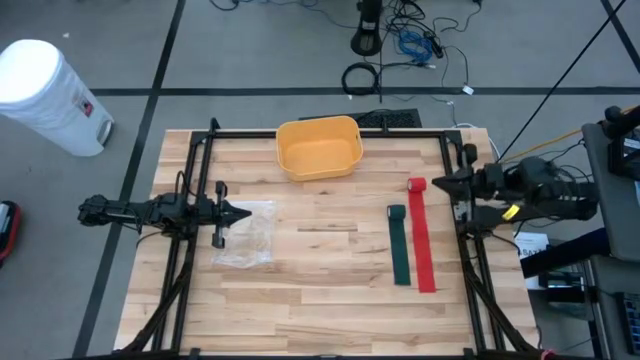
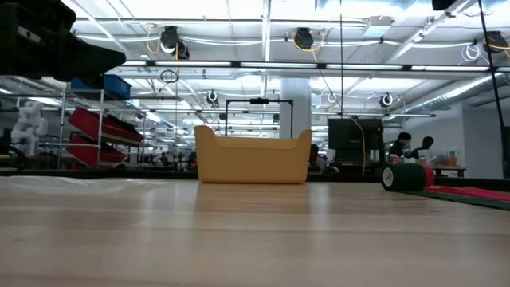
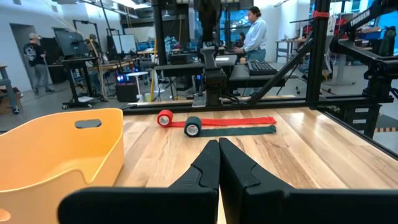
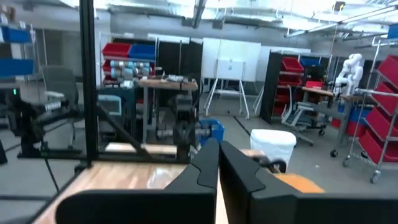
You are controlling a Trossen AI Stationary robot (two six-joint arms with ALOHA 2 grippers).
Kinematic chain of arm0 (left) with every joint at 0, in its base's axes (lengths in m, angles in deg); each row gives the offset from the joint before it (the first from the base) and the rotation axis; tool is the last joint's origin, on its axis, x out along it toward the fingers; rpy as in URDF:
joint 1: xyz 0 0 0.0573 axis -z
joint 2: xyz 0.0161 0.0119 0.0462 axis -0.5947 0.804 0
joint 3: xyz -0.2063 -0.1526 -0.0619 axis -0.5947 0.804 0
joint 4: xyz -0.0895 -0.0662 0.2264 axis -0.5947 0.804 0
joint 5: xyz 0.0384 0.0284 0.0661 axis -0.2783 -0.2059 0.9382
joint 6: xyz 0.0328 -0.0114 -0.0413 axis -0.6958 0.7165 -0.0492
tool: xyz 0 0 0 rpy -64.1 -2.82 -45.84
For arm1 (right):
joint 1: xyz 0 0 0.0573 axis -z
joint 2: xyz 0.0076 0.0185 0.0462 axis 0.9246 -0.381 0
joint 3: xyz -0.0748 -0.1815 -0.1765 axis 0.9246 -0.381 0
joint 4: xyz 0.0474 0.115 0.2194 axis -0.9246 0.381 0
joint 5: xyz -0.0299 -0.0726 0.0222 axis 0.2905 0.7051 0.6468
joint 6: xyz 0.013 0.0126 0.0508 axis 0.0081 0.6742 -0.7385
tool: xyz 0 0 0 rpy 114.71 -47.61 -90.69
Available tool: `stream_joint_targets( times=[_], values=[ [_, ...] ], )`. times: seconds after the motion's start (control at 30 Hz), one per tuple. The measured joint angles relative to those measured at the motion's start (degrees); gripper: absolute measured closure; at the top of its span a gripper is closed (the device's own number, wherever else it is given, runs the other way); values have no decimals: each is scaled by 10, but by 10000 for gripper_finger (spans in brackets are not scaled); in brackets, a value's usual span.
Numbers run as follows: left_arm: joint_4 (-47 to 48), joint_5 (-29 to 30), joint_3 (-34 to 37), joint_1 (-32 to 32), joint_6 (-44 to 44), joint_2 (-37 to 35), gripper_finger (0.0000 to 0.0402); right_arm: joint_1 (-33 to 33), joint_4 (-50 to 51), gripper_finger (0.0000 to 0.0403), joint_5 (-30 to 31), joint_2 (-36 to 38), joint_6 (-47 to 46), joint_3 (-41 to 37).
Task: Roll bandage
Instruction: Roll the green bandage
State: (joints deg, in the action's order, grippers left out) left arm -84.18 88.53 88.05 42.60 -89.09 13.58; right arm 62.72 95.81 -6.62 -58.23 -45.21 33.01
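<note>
The left gripper [image 1: 240, 212] hangs over the worktop's left side with its jaws pressed together, holding nothing, its tip above a clear bag [image 1: 246, 235]. The right gripper [image 1: 440, 183] is moving by the right edge, jaws likewise pressed together and empty.

Two bandages lie flat on the worktop's right half, side by side and partly unrolled: one green bandage [image 1: 399, 245] and one red bandage [image 1: 421, 235], each with a small roll at its far end. One yellow bin [image 1: 318, 147] sits at the far edge.

The risk, as I judge it: the strips lie so close that a pinch on one may catch the other, and a loose strip could skew or slide as it is rolled, leaving a slack, uneven roll.
</note>
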Motion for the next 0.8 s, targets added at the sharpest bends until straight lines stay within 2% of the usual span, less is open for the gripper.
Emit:
stream_joint_targets(
  times=[0.1, 0.5, 0.8],
  values=[
    [0, 0, 0, 0, 0, 0, 401, 0, -9, 403, 0, -18, 0, 22],
    [0, 0, 0, 0, 0, 0, 401, 0, -44, 403, 1, -41, 44, 24],
    [0, 0, 0, 0, 0, 0, 401, 0, -9, 403, 0, -63, -15, 24]
  ],
)
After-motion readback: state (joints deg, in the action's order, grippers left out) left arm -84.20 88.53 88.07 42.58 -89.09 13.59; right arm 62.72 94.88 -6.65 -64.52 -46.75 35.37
